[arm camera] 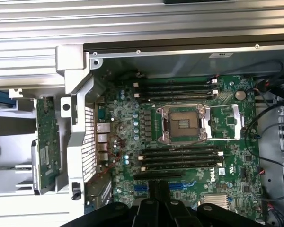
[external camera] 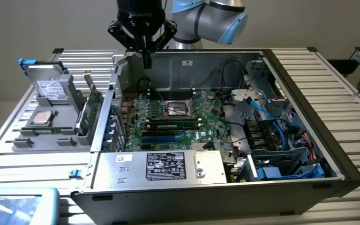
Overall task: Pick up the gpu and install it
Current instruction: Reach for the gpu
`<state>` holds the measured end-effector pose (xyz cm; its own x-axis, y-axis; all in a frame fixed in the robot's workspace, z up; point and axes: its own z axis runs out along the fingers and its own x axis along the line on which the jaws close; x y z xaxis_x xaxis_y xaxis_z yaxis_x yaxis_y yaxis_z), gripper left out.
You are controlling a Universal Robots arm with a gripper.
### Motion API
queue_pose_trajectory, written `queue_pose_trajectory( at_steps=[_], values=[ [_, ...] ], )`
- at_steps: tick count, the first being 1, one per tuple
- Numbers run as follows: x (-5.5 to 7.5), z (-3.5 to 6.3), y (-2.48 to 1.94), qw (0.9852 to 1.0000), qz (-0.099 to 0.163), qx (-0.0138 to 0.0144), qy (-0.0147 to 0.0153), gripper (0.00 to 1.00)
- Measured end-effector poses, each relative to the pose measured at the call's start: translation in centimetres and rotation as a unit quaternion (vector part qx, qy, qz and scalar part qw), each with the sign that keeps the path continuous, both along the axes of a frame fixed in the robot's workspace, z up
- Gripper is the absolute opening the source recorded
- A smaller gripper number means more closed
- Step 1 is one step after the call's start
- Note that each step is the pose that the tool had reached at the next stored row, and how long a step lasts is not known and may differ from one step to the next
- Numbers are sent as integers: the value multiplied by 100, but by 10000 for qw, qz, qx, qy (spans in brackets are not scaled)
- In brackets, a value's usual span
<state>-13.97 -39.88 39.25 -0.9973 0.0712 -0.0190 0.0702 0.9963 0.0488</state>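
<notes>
The gpu (external camera: 94,108) is a thin green card standing on edge in a grey holder (external camera: 45,136), just outside the open computer case at the exterior view's left. In the wrist view the gpu (arm camera: 47,142) lies beside the case's perforated rear wall (arm camera: 87,137). My gripper (external camera: 146,58) hangs above the case's rear corner, higher than the card and to its right in the exterior view. Its black fingers (arm camera: 154,196) are pressed together with nothing between them. Below lies the large green motherboard (external camera: 174,112) with blue expansion slots (arm camera: 180,184).
The holder also carries a hard drive (external camera: 48,86) and a processor chip (external camera: 41,117). A silver power supply (external camera: 167,166) fills the case's near side. Blue and black cables (external camera: 261,105) and drive cages crowd the exterior view's right. A light blue-framed screen (external camera: 17,206) sits bottom left.
</notes>
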Motion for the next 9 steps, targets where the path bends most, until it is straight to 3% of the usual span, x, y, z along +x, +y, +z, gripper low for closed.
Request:
queue_pose_trajectory(
  at_steps=[9],
  values=[
    [-405, -6, 0, 10000, 0, 0, 0, 12]
  ],
)
